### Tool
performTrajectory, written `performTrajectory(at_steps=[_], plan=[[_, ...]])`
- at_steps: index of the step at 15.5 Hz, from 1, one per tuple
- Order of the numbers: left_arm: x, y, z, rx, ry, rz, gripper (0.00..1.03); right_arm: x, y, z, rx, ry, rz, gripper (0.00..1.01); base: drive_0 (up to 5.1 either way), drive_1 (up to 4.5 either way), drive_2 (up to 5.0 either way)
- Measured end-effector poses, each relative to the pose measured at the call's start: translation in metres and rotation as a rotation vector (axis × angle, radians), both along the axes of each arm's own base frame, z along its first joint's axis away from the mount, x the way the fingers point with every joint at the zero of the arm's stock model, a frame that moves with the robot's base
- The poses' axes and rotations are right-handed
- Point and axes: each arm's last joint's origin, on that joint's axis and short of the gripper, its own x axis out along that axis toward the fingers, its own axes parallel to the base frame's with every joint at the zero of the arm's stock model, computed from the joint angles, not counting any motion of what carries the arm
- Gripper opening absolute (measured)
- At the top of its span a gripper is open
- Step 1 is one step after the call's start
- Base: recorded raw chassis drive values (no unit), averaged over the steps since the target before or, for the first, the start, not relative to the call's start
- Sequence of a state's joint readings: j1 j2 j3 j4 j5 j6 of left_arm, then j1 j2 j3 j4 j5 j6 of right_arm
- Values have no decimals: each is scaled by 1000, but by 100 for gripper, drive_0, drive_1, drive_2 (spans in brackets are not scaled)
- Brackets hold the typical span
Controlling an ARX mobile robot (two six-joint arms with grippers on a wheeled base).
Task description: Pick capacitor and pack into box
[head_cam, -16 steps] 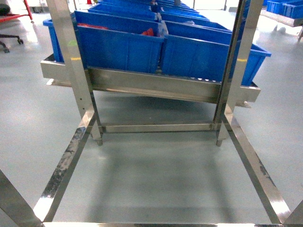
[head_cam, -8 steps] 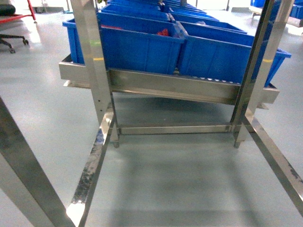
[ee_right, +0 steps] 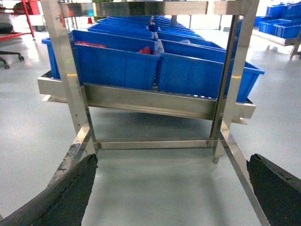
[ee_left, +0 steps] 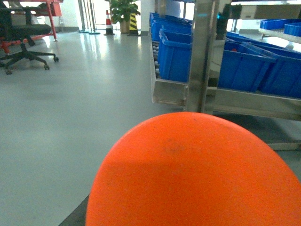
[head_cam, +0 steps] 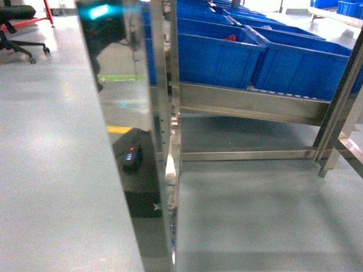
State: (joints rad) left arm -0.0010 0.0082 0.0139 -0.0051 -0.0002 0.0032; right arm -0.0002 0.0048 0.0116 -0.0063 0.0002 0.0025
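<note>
While no box shows in any view, the rack (ee_right: 141, 101) of blue bins (ee_right: 113, 63) stands ahead of both arms; right jaws (ee_right: 171, 188) gape wide and empty, and the orange capacitor is held in the left jaws.

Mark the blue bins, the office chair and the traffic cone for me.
blue bins (ee_right: 115, 66), right wrist view, front wall of left bin.
office chair (ee_left: 26, 54), left wrist view, wheeled base.
traffic cone (ee_left: 109, 23), left wrist view, striped body.
</note>
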Motion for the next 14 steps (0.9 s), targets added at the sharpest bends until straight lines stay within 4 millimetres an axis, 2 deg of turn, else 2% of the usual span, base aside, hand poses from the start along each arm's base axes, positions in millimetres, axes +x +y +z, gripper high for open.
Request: performTrajectory(at_steps=[14], plan=[[0,0,0,0,1,0,43,0,0,0,0,0,0,98,-495,246,246]])
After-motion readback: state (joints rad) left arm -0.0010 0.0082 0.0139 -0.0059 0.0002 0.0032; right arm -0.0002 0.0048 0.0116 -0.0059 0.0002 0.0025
